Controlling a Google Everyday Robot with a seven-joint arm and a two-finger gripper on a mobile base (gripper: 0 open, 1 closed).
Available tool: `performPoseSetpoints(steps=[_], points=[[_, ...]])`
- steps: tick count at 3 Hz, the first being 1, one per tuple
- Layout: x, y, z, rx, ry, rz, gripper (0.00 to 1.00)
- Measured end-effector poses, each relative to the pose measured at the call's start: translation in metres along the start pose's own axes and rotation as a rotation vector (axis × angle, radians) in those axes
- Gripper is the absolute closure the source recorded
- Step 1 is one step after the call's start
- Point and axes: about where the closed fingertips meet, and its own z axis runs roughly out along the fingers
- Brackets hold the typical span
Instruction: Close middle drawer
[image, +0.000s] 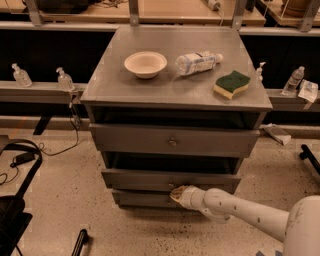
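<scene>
The middle drawer (135, 178) sits in the lower centre of the frame, slightly pulled out, with a dark gap above its front. The gripper (179, 194) reaches in from the lower right and meets the drawer's front just below the knob (171, 184); whether it is spread or closed cannot be told. On the counter (165, 92) lie a bowl (145, 63), a bottle (197, 62) and a sponge (231, 83).
</scene>
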Motion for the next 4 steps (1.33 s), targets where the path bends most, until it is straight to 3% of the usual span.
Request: performPoseSetpoints(steps=[4], points=[[0.005, -0.037, 0.023, 0.010, -0.047, 0.050, 1.00]])
